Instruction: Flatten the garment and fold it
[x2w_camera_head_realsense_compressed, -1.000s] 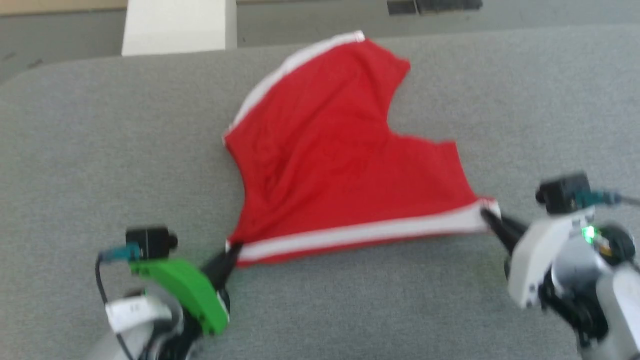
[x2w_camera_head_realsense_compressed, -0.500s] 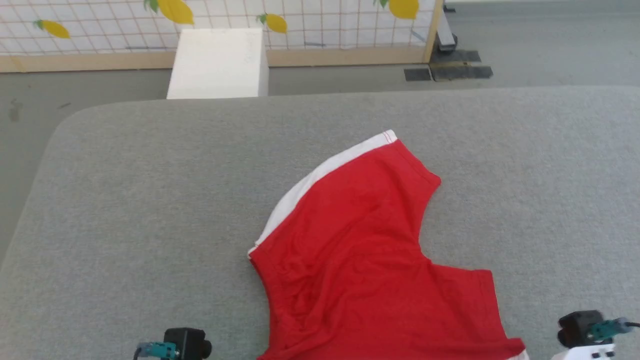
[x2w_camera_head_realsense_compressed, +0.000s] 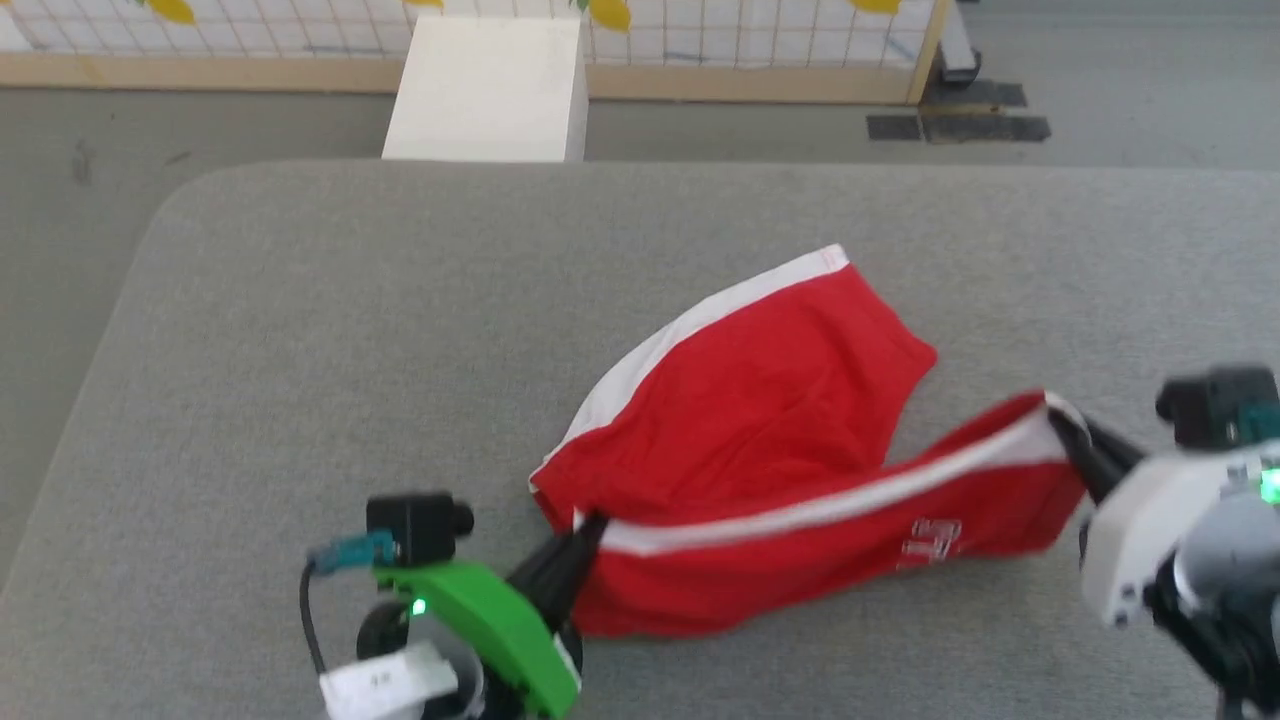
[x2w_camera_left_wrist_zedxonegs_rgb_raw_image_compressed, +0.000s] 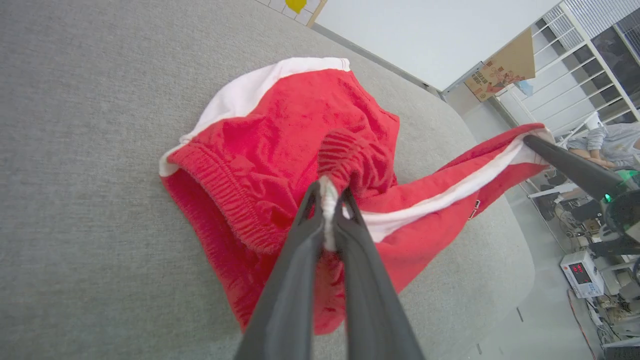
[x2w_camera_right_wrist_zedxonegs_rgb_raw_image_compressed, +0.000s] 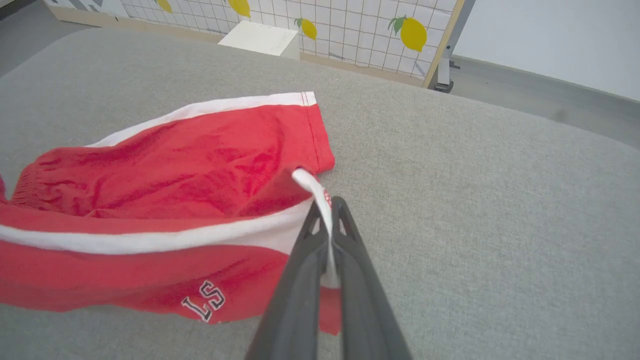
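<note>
Nearest, at seven o'clock in the head view, the left hand is clenched on the garment, taking it where the white side stripe meets the elastic waistband. The left wrist view shows that bunched white edge pinched between its fingers. At four o'clock the right hand is clenched on the hem end of the same stripe.

Between the two hands the near leg hangs as a slack band just above the desk, stripe uppermost, with white lettering below it. Farther off, toward one o'clock, the other leg lies on the desk, wrinkled near the waistband.

The cloth looks thin, light and limp, probably slippery. I judge it will sag and slide rather than hold a crease. The stitched waistband and hem corners give the firmest hold.

Beyond the desk, at eleven o'clock, stand a white box and a lemon-printed lattice panel.
</note>
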